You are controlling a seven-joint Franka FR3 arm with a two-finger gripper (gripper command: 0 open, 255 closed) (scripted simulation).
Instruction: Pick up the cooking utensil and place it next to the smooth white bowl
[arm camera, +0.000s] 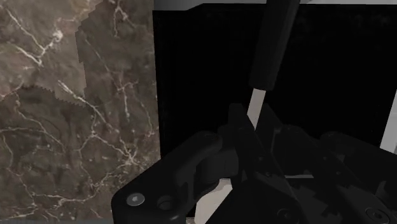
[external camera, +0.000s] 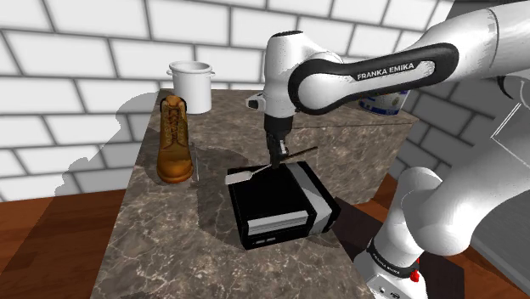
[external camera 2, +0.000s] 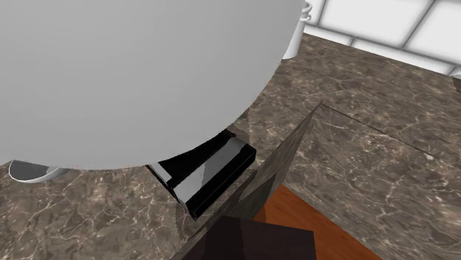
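Black-handled spatula (external camera: 242, 176), pale blade: the task's thing. It sits crosswise in the hand (external camera: 277, 160), with the blade out to one side of the fingers and the handle to the other. Directly beneath the hand is a black box (external camera: 280, 208) on the marble bench (external camera: 161, 246). You cannot tell whether the blade is clear of the box top.

Hand: the fingers are drawn in tight on the spatula's pale neck, next to the black grip, as the wrist view has it. A thin neck probably gives narrow purchase, so reckon on the spatula swivelling if you move sharply.

Bowl (external camera 2: 28, 172): a white rim peeks from under the arm in the second exterior view. It is on the bench, well apart from the box. This is likely your target, though little of it shows.

White piece (external camera: 386, 104): it has blue markings and sits behind the arm, beyond the hand. It is too hidden to name, and by its markings probably not the smooth bowl.

Tan boot (external camera: 174, 140) and white pot (external camera: 191, 85): both are well off on the blade side of the hand. Neither looks to be in your road.

Handling:
- Raise straight up until bench shows between spatula and box.
- Carry it slow and level toward the bowl.
- Come down beside the rim, not over it.
- Rest the blade on the bench before the fingers part.
- Withdraw vertically so the handle isn't dragged.
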